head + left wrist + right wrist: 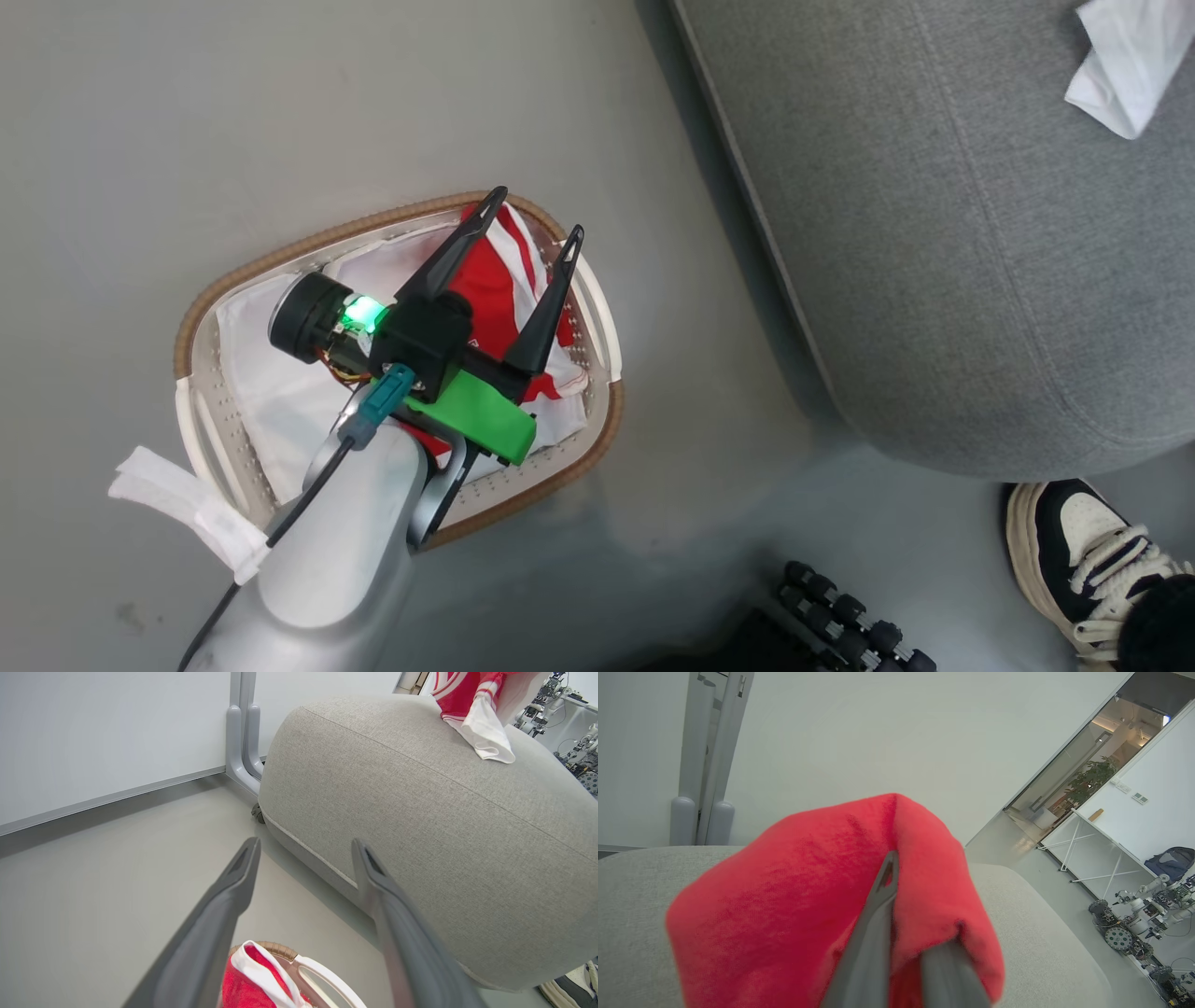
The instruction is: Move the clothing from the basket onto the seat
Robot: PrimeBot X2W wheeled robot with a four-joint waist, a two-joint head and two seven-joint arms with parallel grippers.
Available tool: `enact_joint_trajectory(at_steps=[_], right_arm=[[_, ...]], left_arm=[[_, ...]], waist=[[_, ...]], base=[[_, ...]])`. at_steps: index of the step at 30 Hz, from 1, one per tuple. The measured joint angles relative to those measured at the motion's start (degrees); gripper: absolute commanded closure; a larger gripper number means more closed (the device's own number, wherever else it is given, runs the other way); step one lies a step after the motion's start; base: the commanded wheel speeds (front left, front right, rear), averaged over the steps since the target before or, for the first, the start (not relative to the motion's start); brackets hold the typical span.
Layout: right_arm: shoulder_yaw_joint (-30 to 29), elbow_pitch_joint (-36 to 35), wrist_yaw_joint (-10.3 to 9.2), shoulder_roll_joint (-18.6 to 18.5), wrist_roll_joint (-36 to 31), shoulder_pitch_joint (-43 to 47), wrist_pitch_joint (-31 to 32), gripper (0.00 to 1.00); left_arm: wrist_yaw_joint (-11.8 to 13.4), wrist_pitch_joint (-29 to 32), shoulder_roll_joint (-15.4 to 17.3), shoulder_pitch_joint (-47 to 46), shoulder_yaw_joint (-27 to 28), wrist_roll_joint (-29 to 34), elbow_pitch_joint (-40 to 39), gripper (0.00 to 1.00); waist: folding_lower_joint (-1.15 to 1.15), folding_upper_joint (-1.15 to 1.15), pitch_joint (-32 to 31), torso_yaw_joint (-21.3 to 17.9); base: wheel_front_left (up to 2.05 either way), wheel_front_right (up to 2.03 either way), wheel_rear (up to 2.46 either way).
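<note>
**Operator:** Where is my left end effector?

**Describer:** In the head view, your left end effector (537,213) hangs over the oval white perforated plastic basket with a brown woven-look rim (233,280). The basket stands on the grey floor (280,112). The 2 long dark fingers are spread wide apart, with nothing between them.

**Operator:** What is in the basket?

**Describer:** A soft red garment with white stripes (495,280) lies bunched under those fingers. White fabric (271,383) fills the basket's left side.

**Operator:** And my right end effector?

**Describer:** In the right wrist view, your right end effector (893,877) has its fingers together. They are clamped on a plain soft red garment (794,905), which drapes over them. The large grey woven-fabric sofa (1041,933) lies behind it.

**Operator:** Is anything on the sofa?

**Describer:** Yes. In the left wrist view, a red and white striped garment with a white hem (467,704) rests on the sofa's rounded top. In the head view, the sofa sits near the basket, to the basket's right, with a strip of floor between them. A person's black and white shoe (1083,560) stands on the floor near the sofa's corner.
</note>
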Motion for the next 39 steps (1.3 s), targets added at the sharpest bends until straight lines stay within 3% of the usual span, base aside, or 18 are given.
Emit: enact_joint_trajectory(at_steps=[3,5,6,7,15,24,39], right_arm=[[-2.16,4.37,0.00,1.59,0.33,0.79,-0.01,1.00],[-3.08,7.35,0.00,2.71,0.41,2.52,0.00,0.55],[-3.94,7.82,0.00,3.10,0.47,3.24,0.00,0.04],[-4.80,8.18,0.00,3.35,0.47,4.03,0.00,0.00],[-10.47,3.48,0.00,7.49,0.15,13.82,0.00,0.00],[-13.04,-3.79,0.00,10.31,-0.68,25.80,0.00,0.00],[-4.91,-16.68,0.00,17.91,1.15,37.28,0.00,0.00]], left_arm=[[0.00,0.00,-0.07,0.00,0.59,0.00,-0.07,0.00],[0.00,0.00,-0.09,0.00,0.94,0.00,-0.05,0.00],[0.00,0.00,-0.08,-0.01,1.03,0.01,-0.03,0.00],[0.00,0.00,-0.08,-0.03,1.13,0.10,-0.02,0.00],[0.00,0.00,-0.21,-0.11,3.19,0.65,0.77,0.00],[0.03,0.00,-1.90,2.94,7.11,0.68,1.83,0.00],[0.86,0.00,-4.44,10.66,19.24,0.57,1.23,0.00]], waist=[[0.00,0.00,1.04,1.08],[0.00,0.00,1.59,1.70],[0.00,0.00,1.76,1.91],[0.00,0.00,1.92,2.16],[0.00,-0.01,0.86,2.77],[-0.01,0.00,-3.15,3.76],[-0.01,-0.01,-11.20,9.60]], base=[[0.00,0.00,0.00],[0.00,0.00,0.00],[0.00,0.00,0.00],[0.00,0.00,0.00],[0.00,0.00,0.00],[0.00,0.00,0.00],[0.00,0.00,0.00]])
